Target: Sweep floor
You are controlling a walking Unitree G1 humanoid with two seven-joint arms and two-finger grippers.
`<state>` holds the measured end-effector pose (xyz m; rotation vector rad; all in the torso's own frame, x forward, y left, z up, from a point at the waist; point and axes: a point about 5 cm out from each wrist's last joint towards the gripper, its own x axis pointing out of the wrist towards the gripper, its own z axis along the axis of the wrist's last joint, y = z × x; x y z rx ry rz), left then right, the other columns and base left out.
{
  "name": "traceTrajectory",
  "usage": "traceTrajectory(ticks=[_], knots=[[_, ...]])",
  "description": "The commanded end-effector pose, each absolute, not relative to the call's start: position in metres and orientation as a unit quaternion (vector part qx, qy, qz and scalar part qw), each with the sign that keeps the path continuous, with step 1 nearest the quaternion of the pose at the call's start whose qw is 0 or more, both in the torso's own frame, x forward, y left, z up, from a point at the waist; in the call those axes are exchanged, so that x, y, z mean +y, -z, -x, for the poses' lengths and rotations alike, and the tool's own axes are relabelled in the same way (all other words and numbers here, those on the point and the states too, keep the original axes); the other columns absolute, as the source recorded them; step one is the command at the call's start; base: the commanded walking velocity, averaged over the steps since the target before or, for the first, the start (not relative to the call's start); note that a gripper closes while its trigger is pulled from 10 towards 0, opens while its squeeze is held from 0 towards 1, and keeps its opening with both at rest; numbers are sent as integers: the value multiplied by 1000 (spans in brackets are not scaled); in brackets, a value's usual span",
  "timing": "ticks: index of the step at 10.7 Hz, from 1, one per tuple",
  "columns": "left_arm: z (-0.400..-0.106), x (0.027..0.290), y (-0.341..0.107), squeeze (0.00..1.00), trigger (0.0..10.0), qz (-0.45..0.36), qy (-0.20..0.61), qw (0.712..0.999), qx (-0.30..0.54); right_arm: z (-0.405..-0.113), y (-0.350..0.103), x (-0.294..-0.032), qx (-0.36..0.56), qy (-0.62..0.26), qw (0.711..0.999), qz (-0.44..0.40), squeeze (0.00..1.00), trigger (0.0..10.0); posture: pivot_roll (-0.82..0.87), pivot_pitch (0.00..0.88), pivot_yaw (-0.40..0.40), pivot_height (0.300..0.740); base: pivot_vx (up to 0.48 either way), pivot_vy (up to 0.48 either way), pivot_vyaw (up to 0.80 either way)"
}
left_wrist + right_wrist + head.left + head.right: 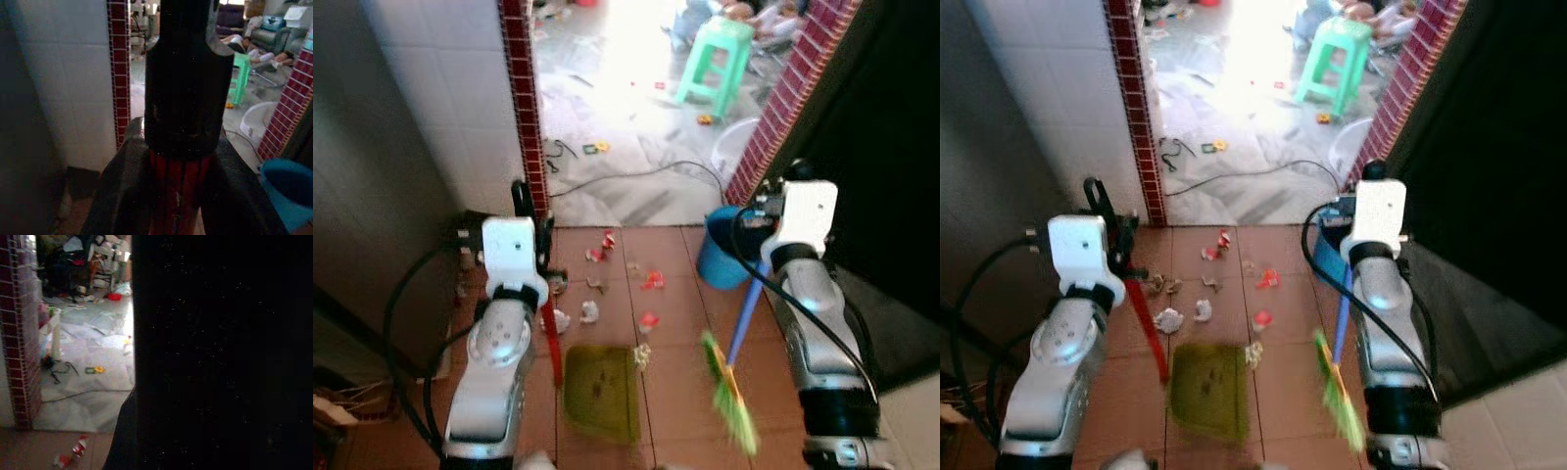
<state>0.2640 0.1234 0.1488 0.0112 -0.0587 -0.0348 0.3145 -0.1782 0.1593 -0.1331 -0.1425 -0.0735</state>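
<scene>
Two claws are at work, one on each of my arms. My left claw (pixel 178 161) is closed around the red handle of the dustpan (pixel 600 390); in the left wrist view the ribbed red shaft sits clamped between my black fingers (pixel 122 196). From that grip the handle slants down to the olive-green pan, which lies flat on the terracotta floor (pixel 675 411) between my arms. My right claw (pixel 766 257) is at the top of the blue handle of the broom (pixel 732 397); whether its fingers are closed on the handle I cannot tell, since the right wrist view is mostly dark. The handle runs down and inward to the green bristles, blurred, just right of the pan.

Ahead of the pan lie scattered scraps of litter (pixel 648 281), red and white, with crumpled white pieces (pixel 589 311) near the pan's front left corner. A blue bucket (pixel 720 250) stands just beside my right arm. Beyond, a red-tiled pillar edge (pixel 524 108) frames a doorway onto a pale marble floor, where a black cable (pixel 636 174) trails and a green stool (pixel 717 61) stands well apart.
</scene>
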Motion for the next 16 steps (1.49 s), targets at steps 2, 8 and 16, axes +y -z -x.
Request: traceTrajectory(ticks=[2,8,16], knots=[[-267,120,-162,0,10000,0,24,998,-62,-318,-169,-170,-96,18,993,63,0,10000,1,18,-69,740,480,0,0],[-263,133,-154,0,10000,-45,-22,997,-59,-323,-164,-169,-99,11,993,68,0,10000,7,9,-64,740,160,0,0],[-282,120,-127,0,10000,-81,-14,996,-45,-341,-173,-169,-103,6,993,62,0,10000,-27,24,-74,740,0,0,0]])
